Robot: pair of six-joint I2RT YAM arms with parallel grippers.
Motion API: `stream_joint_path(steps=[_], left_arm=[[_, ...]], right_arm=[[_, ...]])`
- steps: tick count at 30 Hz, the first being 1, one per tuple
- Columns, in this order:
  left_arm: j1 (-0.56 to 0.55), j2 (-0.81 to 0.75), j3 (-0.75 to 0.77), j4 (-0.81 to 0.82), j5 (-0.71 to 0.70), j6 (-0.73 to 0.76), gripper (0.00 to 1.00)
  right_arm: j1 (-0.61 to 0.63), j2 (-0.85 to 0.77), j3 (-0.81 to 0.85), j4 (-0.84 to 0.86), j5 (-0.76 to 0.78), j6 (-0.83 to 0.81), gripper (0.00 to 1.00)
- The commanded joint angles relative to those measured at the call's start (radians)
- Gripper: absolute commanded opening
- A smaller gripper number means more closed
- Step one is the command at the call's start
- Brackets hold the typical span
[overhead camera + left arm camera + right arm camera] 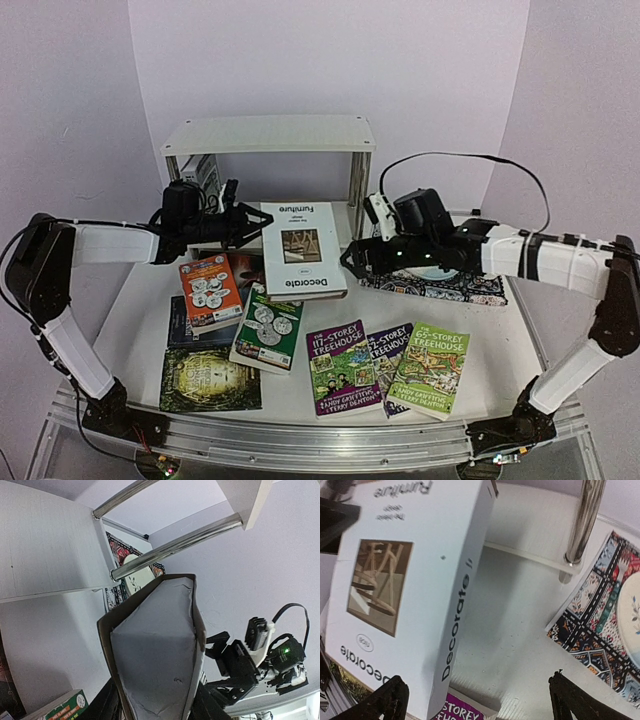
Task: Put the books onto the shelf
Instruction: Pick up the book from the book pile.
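Up at the back of the tabletop (pixel 140 290) is the shelf (pixel 270 133), and the big white Decorate book (pixel 300 250) sits right in front of its lower tier, tipped up off the pile with its far end pointing at the opening. The paperbacks (pixel 345 365) lie flat nearer the arms, none shelved yet. The left gripper (pixel 243 223) is clamped on the Decorate book's left page edge. The right gripper (pixel 352 264) is spread wide with nothing in it, hovering just beside the spine. My take: a one-edge pinch on a heavy hardback will want to pivot, so I'd bring the right one in to steady the spine side. Then feed the book in slowly and square, keeping clear of the chrome post (pixel 358 185).
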Motion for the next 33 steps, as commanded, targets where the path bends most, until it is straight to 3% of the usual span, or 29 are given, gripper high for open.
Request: stream_joint_path(steps=[1,12,15,18,21,27,33], left_arm=[[0.009,-0.057,-0.020,0.038,0.081,0.003,0.42],[0.009,-0.179,-0.083,0.037,0.177,-0.083,0.42],[0.008,-0.204,-0.085,0.037,0.203,-0.110,0.44],[0.009,-0.206,-0.081,0.037,0.231,-0.139,0.45],[0.008,-0.190,-0.075,0.037,0.272,-0.179,0.45],[0.008,-0.191,-0.064,0.037,0.308,-0.219,0.45],[0.009,-0.183,-0.072,0.037,0.301,-0.244,0.45]], right_arm=[[0.005,-0.150,-0.045,0.032,-0.007,-0.155,0.98],[0.005,-0.353,-0.226,0.155,0.040,-0.447,0.98],[0.005,-0.395,-0.308,0.185,-0.131,-0.704,0.98],[0.014,-0.434,-0.390,0.165,-0.308,-1.064,0.98],[0.033,-0.456,-0.441,0.156,-0.351,-1.297,0.98],[0.064,-0.473,-0.542,0.419,-0.302,-1.466,0.98],[0.110,-0.404,-0.494,0.509,-0.262,-1.592,0.98]])
